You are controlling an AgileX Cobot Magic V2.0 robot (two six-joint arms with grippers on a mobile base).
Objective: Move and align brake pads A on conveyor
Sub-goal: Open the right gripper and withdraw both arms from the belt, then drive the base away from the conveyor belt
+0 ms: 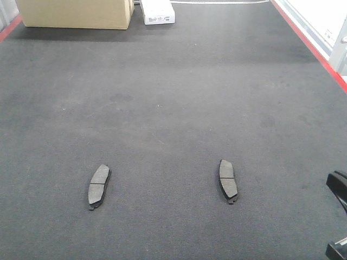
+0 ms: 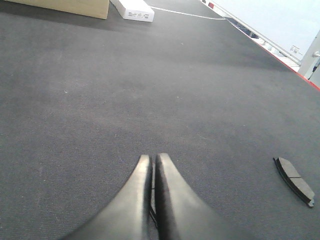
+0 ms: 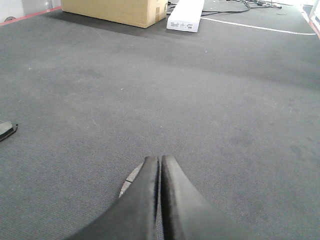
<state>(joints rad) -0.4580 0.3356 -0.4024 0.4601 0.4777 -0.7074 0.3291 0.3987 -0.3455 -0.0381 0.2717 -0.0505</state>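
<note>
Two brake pads lie flat on the conveyor (image 1: 173, 97) in the front view, well apart from each other and far down the belt from the cardboard box (image 1: 76, 13) at its far end. The first pad (image 1: 99, 186) sits roughly in line with the box. The second pad (image 1: 227, 180) lies off to the side away from it. Both run lengthwise toward the box's end of the belt, and the ends nearer the box lean slightly toward each other.

In the left wrist view, the left gripper (image 2: 152, 159) has its jaws pressed together well above the belt. A lone pad (image 2: 294, 181) lies apart from it, on the side away from the box.

In the right wrist view, the right gripper (image 3: 160, 160) also has its jaws pressed together. A half-hidden pad (image 3: 130, 181) shows on the belt just under its box-side finger; contact cannot be told. An edge pad (image 3: 6, 130) is cut off at the frame border on the box's side.

A white carton (image 1: 159, 13) stands just beside the box, and a red edge strip (image 1: 314, 49) borders the belt on the side opposite the box.
</note>
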